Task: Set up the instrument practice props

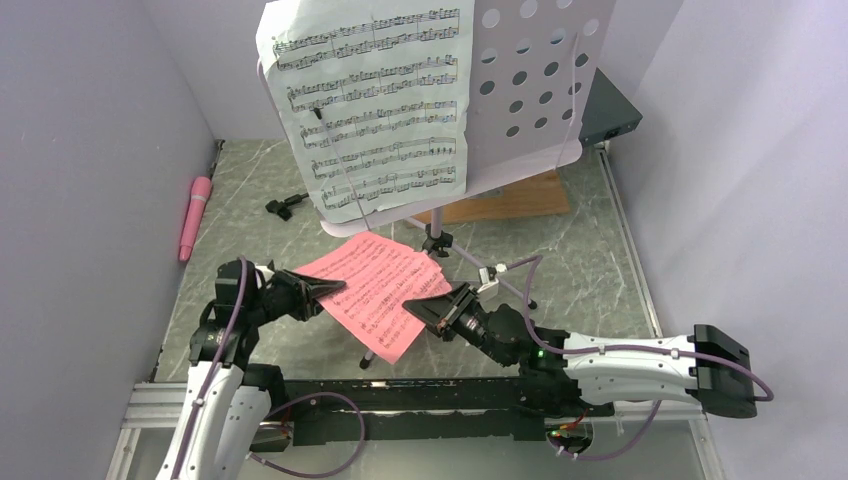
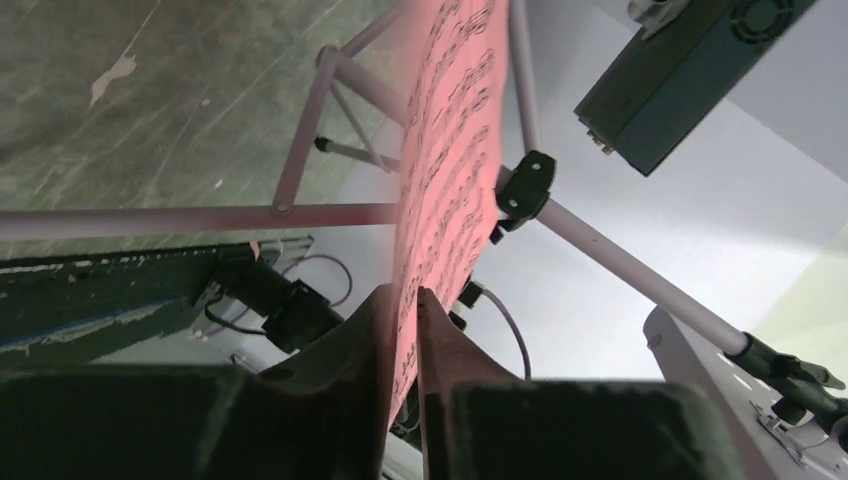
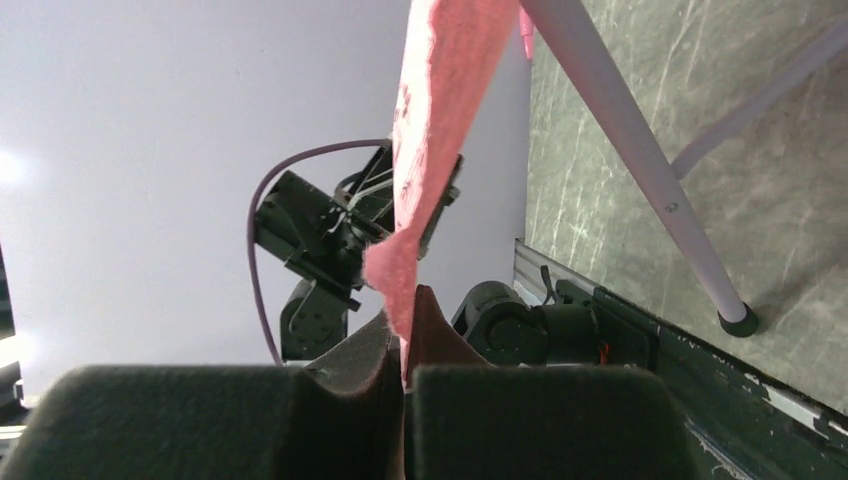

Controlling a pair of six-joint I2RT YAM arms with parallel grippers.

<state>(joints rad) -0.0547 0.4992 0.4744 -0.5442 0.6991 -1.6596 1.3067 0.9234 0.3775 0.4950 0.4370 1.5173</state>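
Broadly, the green marbled worktop (image 1: 600, 250) stretches under and beyond the left fingers (image 1: 335, 287) and the right fingers (image 1: 412, 305). Beyond both, and higher, stands the pale lavender perforated music-stand desk (image 1: 540, 90), with the white music sheet (image 1: 375, 100) leaning on its left part. The silver folding tripod (image 1: 436, 240) carries the desk, its legs spread on the worktop, one leg running just beyond the right fingers. Between the two sets of fingers hangs the pink music sheet (image 1: 375, 285), held off the worktop. The left fingers are pinched narrow on its left edge, and the right fingers are closed tight on the opposite corner. Well beyond the left fingers and out to their left, the pink microphone (image 1: 194, 215) lies along the wall (image 1: 100, 200). The small black mic stand (image 1: 285, 206) lies beyond the left fingers, between microphone and tripod, apart from both.
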